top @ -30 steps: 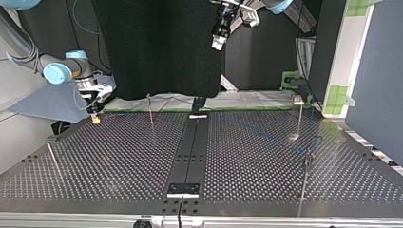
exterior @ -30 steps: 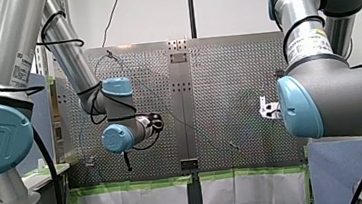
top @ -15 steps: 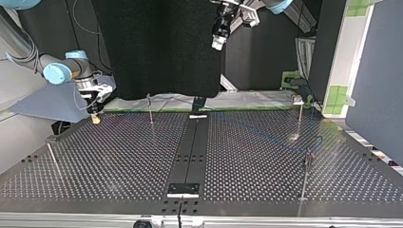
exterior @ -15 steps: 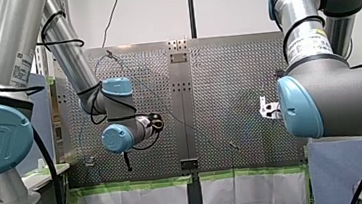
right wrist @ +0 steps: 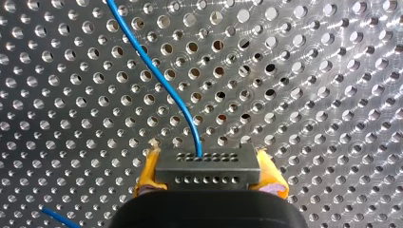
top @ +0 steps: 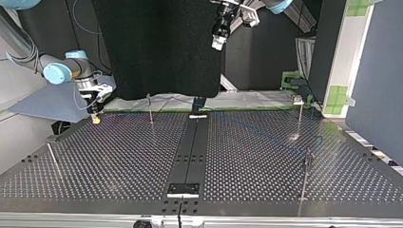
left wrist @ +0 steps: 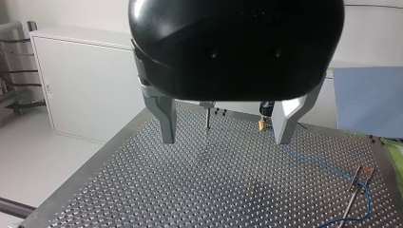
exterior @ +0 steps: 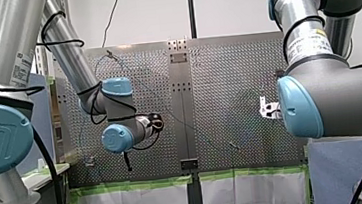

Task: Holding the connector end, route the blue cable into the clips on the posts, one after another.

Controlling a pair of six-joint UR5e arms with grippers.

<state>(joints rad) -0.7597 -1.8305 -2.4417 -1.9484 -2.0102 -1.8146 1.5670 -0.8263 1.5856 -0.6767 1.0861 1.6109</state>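
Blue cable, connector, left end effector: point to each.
cable [right wrist: 161, 83]: right wrist view, stretch ahead of the connector
connector [right wrist: 207, 171]: right wrist view, middle of its dark face
left end effector [left wrist: 225, 140]: left wrist view, midway between fingertips

Perforated metal table [top: 119, 156], dark centre strip [top: 190, 147], thin posts [top: 150, 110] upright (well apart), blue cable [left wrist: 323, 164] trailing across.

A thin blue cable [right wrist: 161, 81] curves out of the dark grey, many-holed connector [right wrist: 207, 171].

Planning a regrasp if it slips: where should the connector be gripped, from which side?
By its short ends, where the yellow pads clamp it, approaching from the side opposite the blue cable: the connector is a wide block and the cable leaves its far face.
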